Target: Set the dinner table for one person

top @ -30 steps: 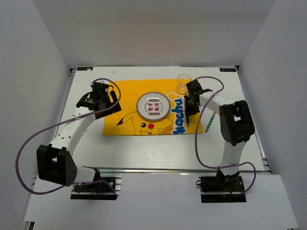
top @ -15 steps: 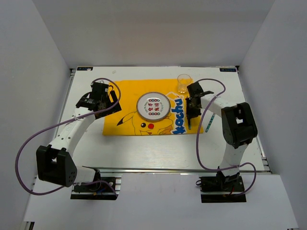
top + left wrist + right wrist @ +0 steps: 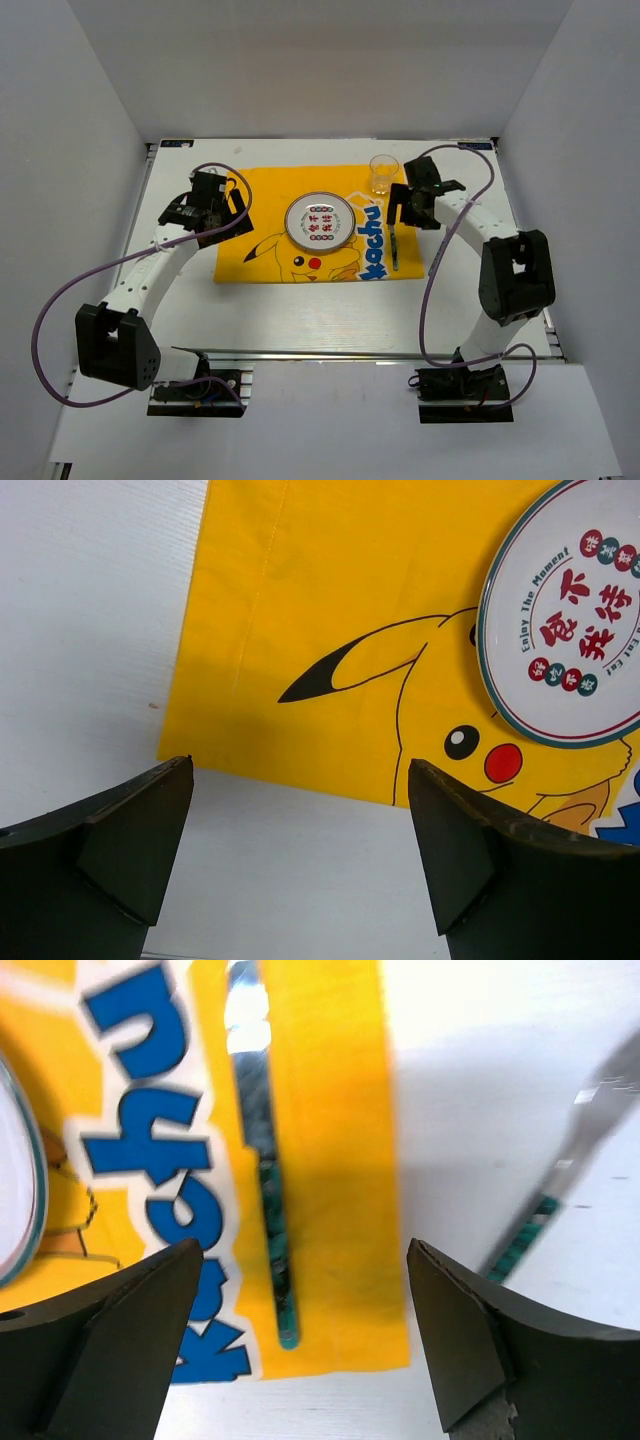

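Our right jaws have sprung wide, empty, leaving the knife (image 3: 262, 1160) on the cloth (image 3: 330, 1110) just under them, beside the plate (image 3: 318, 222). A second utensil (image 3: 560, 1185) lies right of them on the worktop (image 3: 300, 310), unplaced, we judge. Left jaws gape empty.

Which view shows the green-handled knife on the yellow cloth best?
The right wrist view: the knife lies close up, shiny blade and green handle distinct. The top view shows it only as a thin dark line near the cloth's right edge. The left wrist view misses it.
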You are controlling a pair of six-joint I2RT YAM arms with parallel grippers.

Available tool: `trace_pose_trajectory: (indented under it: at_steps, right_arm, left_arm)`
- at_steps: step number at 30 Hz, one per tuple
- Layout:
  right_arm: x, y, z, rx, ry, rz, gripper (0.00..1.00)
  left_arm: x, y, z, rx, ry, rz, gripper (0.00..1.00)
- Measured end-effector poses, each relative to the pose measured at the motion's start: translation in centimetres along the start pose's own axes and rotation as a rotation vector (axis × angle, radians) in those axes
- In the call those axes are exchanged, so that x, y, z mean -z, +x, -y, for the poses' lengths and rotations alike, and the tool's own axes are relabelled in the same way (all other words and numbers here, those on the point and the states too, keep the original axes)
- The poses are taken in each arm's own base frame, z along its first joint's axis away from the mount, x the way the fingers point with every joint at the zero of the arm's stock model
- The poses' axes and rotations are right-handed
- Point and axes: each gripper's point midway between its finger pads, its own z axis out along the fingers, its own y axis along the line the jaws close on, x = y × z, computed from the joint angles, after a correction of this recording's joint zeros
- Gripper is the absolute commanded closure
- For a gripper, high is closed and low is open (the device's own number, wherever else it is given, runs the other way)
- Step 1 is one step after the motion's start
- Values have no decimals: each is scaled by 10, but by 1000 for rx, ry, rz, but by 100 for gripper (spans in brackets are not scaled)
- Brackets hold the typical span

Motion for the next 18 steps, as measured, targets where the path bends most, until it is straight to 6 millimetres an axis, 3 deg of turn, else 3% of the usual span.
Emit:
trace_pose_trajectory:
  at_steps: [3, 6, 12, 17, 18]
  right_arm:
    - [6, -15, 22, -67, 73, 45, 11]
    - [2, -13, 53, -162, 172, 49, 11]
    - [-7, 18, 106, -332, 338, -3, 11]
    - [-16, 50, 117, -367, 371, -66, 16]
    - [-18, 53, 116, -370, 366, -70, 24]
  left_arm:
    - [0, 0, 0, 0, 1, -1, 2]
    - [0, 0, 0, 0, 2, 0, 2]
    - [1, 0, 0, 0, 2, 3, 2]
    - [1, -1, 0, 0, 3, 3, 2]
    - [1, -1, 0, 0, 3, 3, 2]
